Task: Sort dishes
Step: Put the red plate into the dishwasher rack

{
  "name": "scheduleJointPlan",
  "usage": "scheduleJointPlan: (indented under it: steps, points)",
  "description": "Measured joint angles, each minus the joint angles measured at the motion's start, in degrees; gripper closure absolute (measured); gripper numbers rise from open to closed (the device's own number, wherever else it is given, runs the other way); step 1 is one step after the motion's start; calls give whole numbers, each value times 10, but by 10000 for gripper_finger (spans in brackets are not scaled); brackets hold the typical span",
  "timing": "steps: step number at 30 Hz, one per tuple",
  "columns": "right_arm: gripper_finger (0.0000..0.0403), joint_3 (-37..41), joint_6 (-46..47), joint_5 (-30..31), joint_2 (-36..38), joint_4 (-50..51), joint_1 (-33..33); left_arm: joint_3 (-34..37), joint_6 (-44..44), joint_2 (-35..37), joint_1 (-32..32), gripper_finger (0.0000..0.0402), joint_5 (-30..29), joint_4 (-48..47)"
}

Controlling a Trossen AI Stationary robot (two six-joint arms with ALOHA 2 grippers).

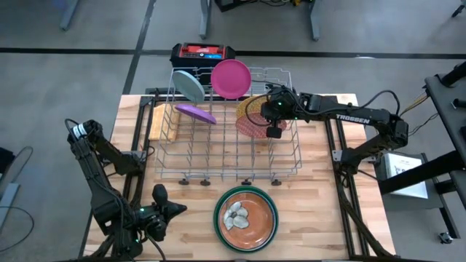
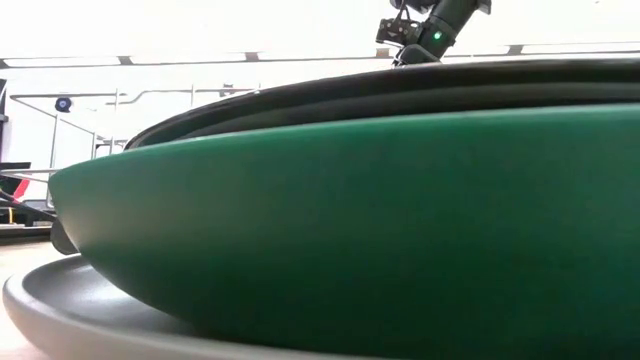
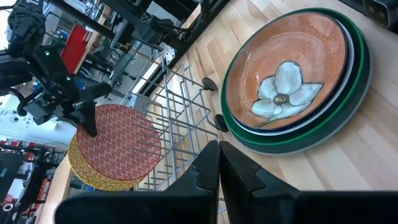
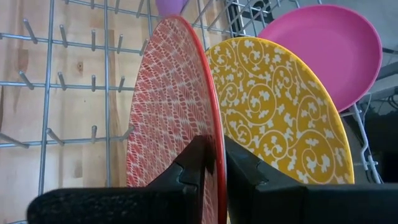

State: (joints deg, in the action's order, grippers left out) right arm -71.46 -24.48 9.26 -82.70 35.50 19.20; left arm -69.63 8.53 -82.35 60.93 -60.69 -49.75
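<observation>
Right claw (image 4: 214, 163) pinches the red patterned plate (image 4: 171, 106) upright at frame center, yellow scrolled plate (image 4: 273, 112) just behind.

- "TROSSEN" — white capital lettering along the forearm of the right arm (image 1: 354, 116), seen from above.
- No other lettering, number or sign is legible.

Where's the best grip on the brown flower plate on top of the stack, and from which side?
Take the brown flower plate by its raised rim, one finger inside the bowl and one under the lip, since it lies flat and nested in the green plate. Probably come from the left side, where the left gripper waits; the right gripper is shut on the maroon plate.
</observation>
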Motion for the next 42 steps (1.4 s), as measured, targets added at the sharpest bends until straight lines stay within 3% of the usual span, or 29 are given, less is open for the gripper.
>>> scheduleJointPlan:
  steps: [6,23,36,42]
  points:
    - [363,0,5,4,1,-1,0,0,0,0,0,401,0,0]
    - [293,-27,30,7,6,21,0,0,2,0,0,401,0,0]
    - [267,-135,81,14,20,185,-5,0,14,0,-5,401,3,0]
    - [279,-177,146,14,62,245,-43,0,39,0,-33,401,60,2]
